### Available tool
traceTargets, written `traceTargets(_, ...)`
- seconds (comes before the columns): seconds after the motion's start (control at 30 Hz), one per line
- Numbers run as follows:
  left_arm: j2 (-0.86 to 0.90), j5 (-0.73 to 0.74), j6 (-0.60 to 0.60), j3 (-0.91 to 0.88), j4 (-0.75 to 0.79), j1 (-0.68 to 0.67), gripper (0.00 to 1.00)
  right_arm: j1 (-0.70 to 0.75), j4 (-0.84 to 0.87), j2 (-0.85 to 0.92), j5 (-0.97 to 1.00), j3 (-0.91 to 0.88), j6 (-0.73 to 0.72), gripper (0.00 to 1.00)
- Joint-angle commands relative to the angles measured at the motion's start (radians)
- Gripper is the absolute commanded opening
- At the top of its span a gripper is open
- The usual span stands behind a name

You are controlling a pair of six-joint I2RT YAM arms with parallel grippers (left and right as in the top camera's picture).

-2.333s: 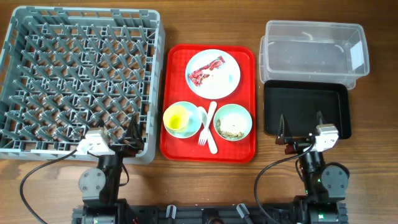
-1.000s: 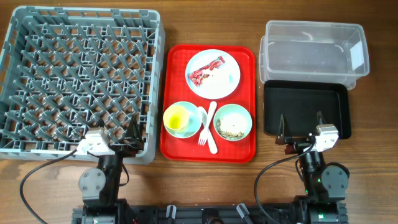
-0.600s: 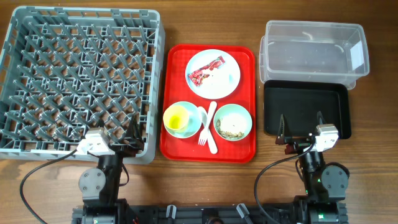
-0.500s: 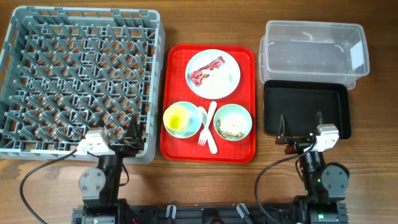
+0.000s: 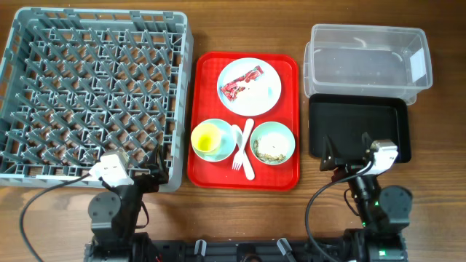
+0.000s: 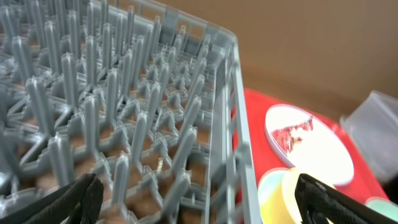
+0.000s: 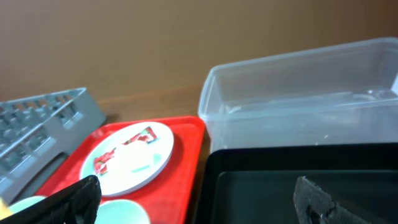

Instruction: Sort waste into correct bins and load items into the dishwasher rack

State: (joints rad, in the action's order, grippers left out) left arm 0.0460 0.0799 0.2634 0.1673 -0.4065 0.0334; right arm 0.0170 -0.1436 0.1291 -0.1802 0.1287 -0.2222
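wooden table [image 5: 437, 204], plain tan wall [image 7: 124, 37]

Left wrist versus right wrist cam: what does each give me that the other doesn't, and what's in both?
Left wrist only: the dishwasher rack close up, with its peg floor filling most of the frame.

Right wrist only: the black tray and the inside of the clear tub behind it. The left wrist catches just a blurred edge of that tub.

Both: the red tray, the white plate with the snack wrapper on it, and at least a corner of the rack.
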Motion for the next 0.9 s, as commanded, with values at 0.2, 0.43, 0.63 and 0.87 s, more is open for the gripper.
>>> traceTargets(0.2,0.403,0.001,0.006,0.497,-0.317,0.004,1.00,-0.001,-0.342,0.466,-0.126,0.507,0.135,1.00)
traceTargets(0.43,0.690,0.001,0.006,0.718,-0.481,0.004,1.00,-0.001,-0.816,0.890,-0.135,1.008,0.248,1.00)
traceTargets(0.63,0.700,0.002,0.006,0.721,-0.481,0.004,1.00,-0.002,-0.775,1.007,-0.337,1.100,0.227,1.00)
traceTargets(0.87,0.700,0.002,0.006,0.721,-0.475,0.004,1.00,-0.205,-0.781,1.050,-0.106,1.202,0.198,1.00)
